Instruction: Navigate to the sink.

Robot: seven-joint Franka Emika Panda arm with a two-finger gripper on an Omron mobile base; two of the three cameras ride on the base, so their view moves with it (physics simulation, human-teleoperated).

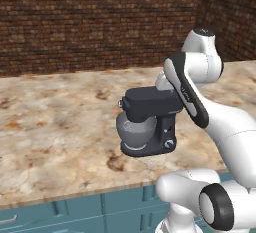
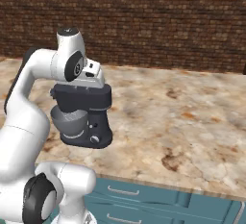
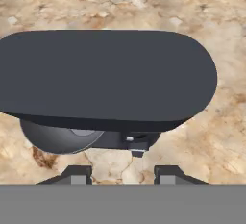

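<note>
We see a marbled beige stone counter over teal cabinet drawers. On it stands a dark grey stand mixer with its grey bowl, near the front edge.

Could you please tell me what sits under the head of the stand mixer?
A grey mixing bowl sits under the stand mixer head, on its base. The head covers the bowl's inside.

A kitchen: marble-patterned countertop over teal drawers, dark stand mixer, brick wall.
</note>
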